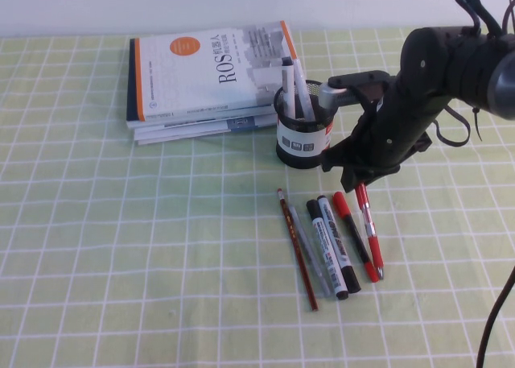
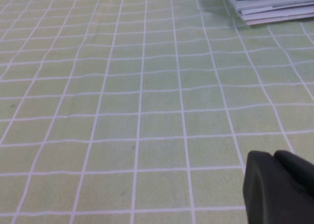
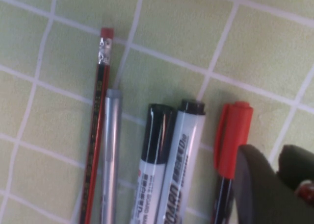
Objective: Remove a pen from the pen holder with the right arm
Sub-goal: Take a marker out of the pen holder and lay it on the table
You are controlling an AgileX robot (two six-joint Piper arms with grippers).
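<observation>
A black pen holder (image 1: 303, 138) with a white label stands in front of the books, and two white pens (image 1: 294, 82) stick up out of it. My right gripper (image 1: 360, 181) hangs low over the cloth just right of the holder. It is shut on a red pen (image 1: 368, 227), which slants down onto the table. In the right wrist view that red pen (image 3: 306, 189) shows between the dark fingers (image 3: 255, 185) of the right gripper (image 3: 274, 158). My left gripper (image 2: 274, 158) is shut over bare cloth, away from the pens.
On the cloth beside the held pen lie a red marker (image 1: 354, 235), two black-capped whiteboard markers (image 1: 331, 247), a grey pen (image 1: 310, 255) and a red pencil (image 1: 296, 247). A stack of books (image 1: 209, 74) lies behind the holder.
</observation>
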